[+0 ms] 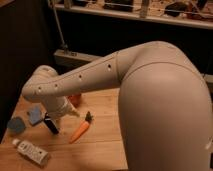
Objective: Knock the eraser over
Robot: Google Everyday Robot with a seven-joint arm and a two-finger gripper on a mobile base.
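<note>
- Camera view, surroundings: a wooden table (pixel 107 147) is carrying every small thing in the scene.
- The eraser (pixel 50 124) is standing tilted on the table's left part, with its top leaning toward 11 o'clock.
- A light-blue pad (pixel 35 115) is lying just beside the eraser at 10 o'clock, and a dark-blue piece (pixel 16 125) is lying farther out at 9 o'clock.
- A white tube (pixel 31 151) is lying at 7 o'clock of the eraser, near the table's front edge.
- A carrot (pixel 80 131) is lying at 4 o'clock of the eraser, apart from it, with its green end pointing toward 1 o'clock.
- A small orange thing (pixel 75 99) is sitting at 1 o'clock of the eraser, partly hidden behind the arm.
- Camera view, arm: the white arm (pixel 95 75) is reaching from the large body at the right toward 9 o'clock, then bending downward at the wrist.
- The gripper (pixel 61 111) is hanging just at 1 o'clock of the eraser's top. The wrist is covering it, so how wide it is open, whether it is holding anything and whether it is touching the eraser cannot be told.
</note>
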